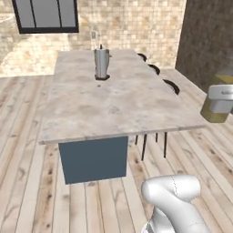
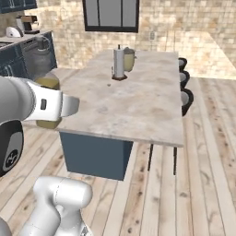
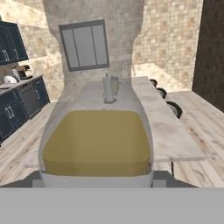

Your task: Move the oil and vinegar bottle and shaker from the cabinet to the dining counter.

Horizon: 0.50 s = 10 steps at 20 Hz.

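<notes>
The oil and vinegar bottle, clear with yellow-olive liquid, sits close up in the hand view between my fingers. My gripper is shut on the bottle in the air beside the right edge of the dining counter. From the other side, the gripper holds the bottle off the left edge of the beige marbled counter. The shaker is out of view.
A paper towel roll stands upright at the counter's far end, with a beige pot behind it. Dark stools line one long side. Low blue cupboards stand at the far left. Wood floor surrounds the island.
</notes>
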Available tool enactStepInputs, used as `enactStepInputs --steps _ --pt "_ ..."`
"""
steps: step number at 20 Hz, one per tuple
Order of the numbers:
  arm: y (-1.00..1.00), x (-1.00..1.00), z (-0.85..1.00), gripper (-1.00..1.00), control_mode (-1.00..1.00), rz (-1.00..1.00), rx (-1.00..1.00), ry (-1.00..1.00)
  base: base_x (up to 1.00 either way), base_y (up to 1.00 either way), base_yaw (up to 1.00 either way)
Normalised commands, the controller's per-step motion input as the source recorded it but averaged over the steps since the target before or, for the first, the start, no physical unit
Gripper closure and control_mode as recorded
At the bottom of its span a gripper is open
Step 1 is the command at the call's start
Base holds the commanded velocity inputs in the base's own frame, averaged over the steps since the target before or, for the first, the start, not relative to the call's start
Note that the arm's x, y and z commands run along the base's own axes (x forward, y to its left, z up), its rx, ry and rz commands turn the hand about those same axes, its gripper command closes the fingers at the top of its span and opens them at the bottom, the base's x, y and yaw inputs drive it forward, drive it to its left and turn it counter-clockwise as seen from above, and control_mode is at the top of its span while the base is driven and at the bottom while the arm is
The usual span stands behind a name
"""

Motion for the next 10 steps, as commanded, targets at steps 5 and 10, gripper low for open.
enactStepInputs --steps 5,10 --pt "0.0 0.0 0.0 1.0 1.0 0.0 0.0 0.0 0.34 -0.73 0.0" --pt "0.0 0.0 0.0 1.0 1.0 0.0 0.0 0.0 0.34 -0.72 0.0"
